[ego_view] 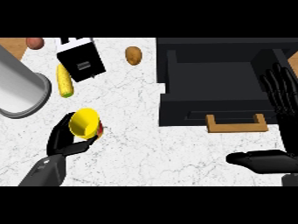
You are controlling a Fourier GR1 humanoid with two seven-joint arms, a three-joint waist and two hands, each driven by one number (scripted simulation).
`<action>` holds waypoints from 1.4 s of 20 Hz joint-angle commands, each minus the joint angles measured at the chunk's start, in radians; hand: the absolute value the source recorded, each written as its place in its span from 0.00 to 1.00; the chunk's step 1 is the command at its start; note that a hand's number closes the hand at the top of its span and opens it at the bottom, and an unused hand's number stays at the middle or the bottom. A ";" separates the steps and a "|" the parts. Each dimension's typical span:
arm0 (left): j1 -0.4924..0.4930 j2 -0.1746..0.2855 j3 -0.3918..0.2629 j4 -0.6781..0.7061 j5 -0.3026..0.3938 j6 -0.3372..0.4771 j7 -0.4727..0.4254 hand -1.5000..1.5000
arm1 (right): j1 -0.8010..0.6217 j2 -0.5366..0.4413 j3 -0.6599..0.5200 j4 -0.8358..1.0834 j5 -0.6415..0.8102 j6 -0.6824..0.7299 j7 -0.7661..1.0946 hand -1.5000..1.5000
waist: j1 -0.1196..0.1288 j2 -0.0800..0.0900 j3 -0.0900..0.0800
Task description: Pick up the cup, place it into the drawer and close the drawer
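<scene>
The left hand (64, 141) grips the yellow plastic cup (84, 122) in curled fingers (80, 147) near the white marble desk's (152, 151) front-left edge, the right hand (292, 124) rests open-fingered by the open black drawer (209, 83), so carrying the cup across to it likely comes next.

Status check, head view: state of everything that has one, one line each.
black drawer: pulled open, no cup in it, wooden handle toward the robot.
yellow plastic cup: held in the left hand, tipped, mouth showing, outside the drawer.
left hand: fingers curled round the cup.
right hand: open, fingers straight, at the drawer's right side.
</scene>
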 commanded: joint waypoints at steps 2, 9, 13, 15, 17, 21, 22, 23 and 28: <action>0.001 -0.034 -0.002 -0.017 0.022 -0.183 -0.100 1.00 | -0.008 -0.016 -0.022 0.039 -0.017 0.019 -0.025 0.00 | 0.002 0.001 0.000; -0.003 -0.029 0.007 -0.068 0.043 -0.160 -0.137 1.00 | -0.030 -0.021 -0.024 0.009 -0.004 0.001 0.024 0.00 | 0.002 -0.001 0.000; 0.016 0.011 0.071 -0.078 0.096 -0.091 -0.162 1.00 | -0.012 -0.044 -0.038 -0.002 -0.015 0.025 0.018 0.00 | 0.002 0.000 0.000; -0.014 0.023 0.079 -0.082 0.111 -0.103 -0.126 1.00 | -0.002 -0.006 -0.005 -0.025 0.012 -0.005 0.020 0.00 | 0.003 -0.002 0.001; 0.001 0.013 0.082 -0.088 0.108 -0.086 -0.186 1.00 | -0.001 -0.025 -0.021 -0.027 -0.015 0.018 0.023 0.00 | -0.002 -0.001 0.000; -0.016 -0.004 0.062 -0.184 0.119 -0.106 -0.161 1.00 | 0.008 -0.042 -0.061 0.042 -0.030 0.037 -0.033 0.00 | 0.015 -0.007 0.003; -0.036 0.016 0.054 -0.199 0.121 -0.118 -0.112 1.00 | -0.028 -0.043 -0.059 0.048 -0.023 0.024 -0.006 0.00 | 0.018 -0.007 0.003; -0.069 -0.007 0.048 -0.208 0.117 -0.082 -0.102 1.00 | 0.027 -0.047 -0.077 0.008 -0.044 0.037 -0.021 0.00 | 0.005 -0.008 0.002; -0.111 -0.028 -0.011 -0.368 0.121 -0.054 0.047 1.00 | 0.032 -0.037 -0.067 -0.020 -0.053 0.037 0.001 0.00 | 0.019 -0.014 0.004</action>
